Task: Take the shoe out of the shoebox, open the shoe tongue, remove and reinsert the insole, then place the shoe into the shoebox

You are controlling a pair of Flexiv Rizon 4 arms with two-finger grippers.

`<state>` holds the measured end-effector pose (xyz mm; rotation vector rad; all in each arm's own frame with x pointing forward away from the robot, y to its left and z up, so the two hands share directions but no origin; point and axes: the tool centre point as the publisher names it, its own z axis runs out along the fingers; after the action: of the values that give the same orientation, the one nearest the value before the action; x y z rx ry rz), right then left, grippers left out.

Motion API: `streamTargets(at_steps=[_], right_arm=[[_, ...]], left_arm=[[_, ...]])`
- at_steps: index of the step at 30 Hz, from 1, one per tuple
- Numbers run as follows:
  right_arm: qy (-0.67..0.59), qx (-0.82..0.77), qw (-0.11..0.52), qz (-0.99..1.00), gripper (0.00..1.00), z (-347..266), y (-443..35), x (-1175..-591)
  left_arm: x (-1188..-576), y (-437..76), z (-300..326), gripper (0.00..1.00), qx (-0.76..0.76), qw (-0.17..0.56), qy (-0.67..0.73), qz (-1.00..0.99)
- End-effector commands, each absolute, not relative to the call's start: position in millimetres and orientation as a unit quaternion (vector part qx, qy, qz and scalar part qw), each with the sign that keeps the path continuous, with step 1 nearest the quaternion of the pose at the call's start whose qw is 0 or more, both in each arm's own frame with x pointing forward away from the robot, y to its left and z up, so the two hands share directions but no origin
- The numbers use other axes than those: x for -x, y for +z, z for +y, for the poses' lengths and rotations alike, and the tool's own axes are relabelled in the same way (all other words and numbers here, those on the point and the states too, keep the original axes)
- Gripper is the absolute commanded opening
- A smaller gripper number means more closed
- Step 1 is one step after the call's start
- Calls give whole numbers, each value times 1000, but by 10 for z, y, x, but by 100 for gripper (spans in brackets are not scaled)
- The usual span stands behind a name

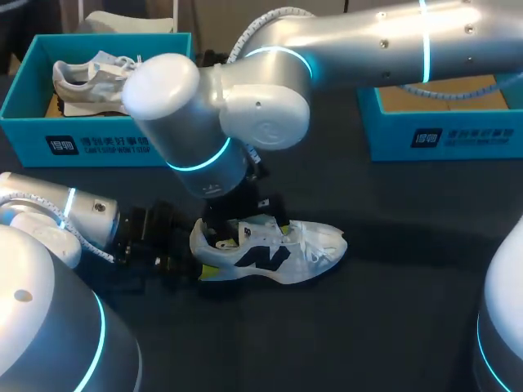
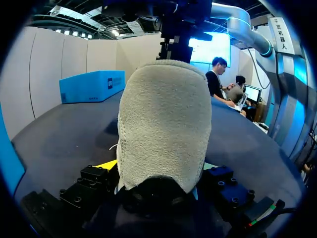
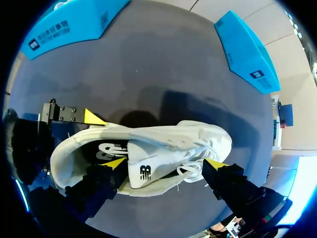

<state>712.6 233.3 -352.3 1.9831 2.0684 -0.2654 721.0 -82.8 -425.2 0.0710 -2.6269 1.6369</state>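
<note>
Fingers (image 2: 106, 164) of the left hand (image 2: 157, 167) press on the heel of the shoe (image 1: 278, 249) from both sides, so this hand is closed on it, and the grey heel fills the gap between them. In the right wrist view one yellow tip of that hand lies against the outer side of the heel.

The right hand (image 3: 166, 163) hangs over the shoe with its fingers spread wide and nothing clamped between them. One tip sits at the shoe's opening against the edge of the tongue (image 3: 144, 171). The other is just beside the laces (image 3: 193, 168). The tongue lies between the two tips. The dark insole (image 3: 101, 150) shows inside the opening.

In the head view the white shoe rests on the dark worktop (image 1: 368, 310) near its middle, with its toe toward three o'clock and its heel toward nine o'clock. The left arm comes in from eight o'clock. The right arm reaches in from two o'clock, across and above the shoe.

A blue shoebox (image 1: 98, 143) stands at eleven o'clock from the shoe, well apart, with a second shoe (image 1: 86, 77) inside it. Another blue box (image 1: 441, 135) stands at two o'clock, partly behind the right arm.
</note>
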Motion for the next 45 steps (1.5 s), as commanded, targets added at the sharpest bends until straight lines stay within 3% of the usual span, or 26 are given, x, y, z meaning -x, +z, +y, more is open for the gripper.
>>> streamTargets(at_steps=[1,24,26,28,31,35,45], right_arm=[[-90,-750,157,636,100,2399,-3588,-7096],[-105,-758,175,620,99,2134,-3399,-7067],[-107,-756,173,622,55,2121,-3373,-7070],[-107,-756,173,622,48,2109,-3358,-7072],[-106,-754,170,626,16,2078,-3329,-7083],[-103,-750,166,631,0,2038,-3323,-7103],[-45,-740,136,657,0,1866,-3278,-7154]], left_arm=[[-7230,-4283,-818,0,-23,23,527,-849],[-7230,-4283,-818,0,-23,23,527,-849],[-7230,-4283,-818,0,-23,23,527,-849],[-7230,-4283,-818,0,-23,23,527,-849],[-7230,-4283,-818,0,-23,23,527,-849],[-7230,-4283,-818,0,-23,23,527,-849],[-7230,-4283,-818,0,-23,23,527,-849]])
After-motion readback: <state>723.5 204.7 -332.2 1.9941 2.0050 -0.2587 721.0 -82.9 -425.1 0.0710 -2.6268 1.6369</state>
